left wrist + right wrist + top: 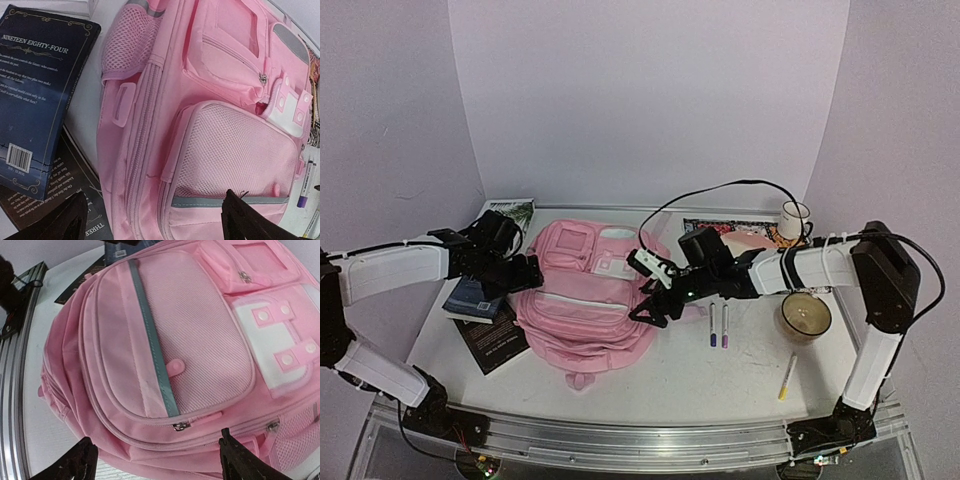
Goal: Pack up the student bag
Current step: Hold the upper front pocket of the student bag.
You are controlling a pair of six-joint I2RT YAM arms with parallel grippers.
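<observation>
The bag (585, 295) lies flat at the centre of the counter (720, 380), front pockets facing up. My left hand (523, 272) hangs over its left edge, fingers spread wide, holding nothing. My right hand (655, 306) is over its right edge, just as wide and empty. Two books (480, 305) lie stacked at the left of the frame, beside the bag, and three pens (718, 325) lie to its right.

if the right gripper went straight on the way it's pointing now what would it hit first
The bag. The right gripper points at its front pocket, jaws open, and nothing else lies in that line. How much gap is left above the fabric is hard to tell.
</observation>
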